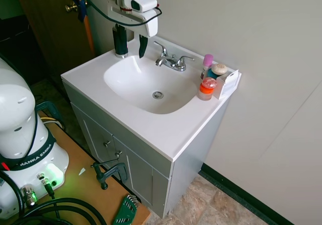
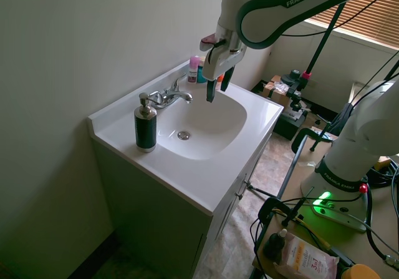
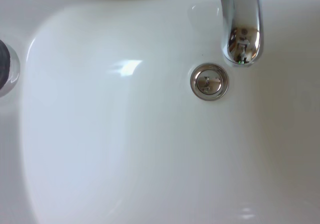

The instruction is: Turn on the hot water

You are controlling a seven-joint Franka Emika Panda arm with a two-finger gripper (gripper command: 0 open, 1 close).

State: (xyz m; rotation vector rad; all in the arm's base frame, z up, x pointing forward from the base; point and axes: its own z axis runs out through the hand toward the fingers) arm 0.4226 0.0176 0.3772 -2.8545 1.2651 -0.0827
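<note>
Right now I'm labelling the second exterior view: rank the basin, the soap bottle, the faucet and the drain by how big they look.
1. Basin
2. Soap bottle, though it stands nearest the camera, which inflates it
3. Faucet, close to the bottle in apparent size, so this pair is unsure
4. Drain

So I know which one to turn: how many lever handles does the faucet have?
2: the left-hand lever on the faucet's pump-bottle side, and the right-hand lever on the toiletries side. Neither is hidden.
</note>
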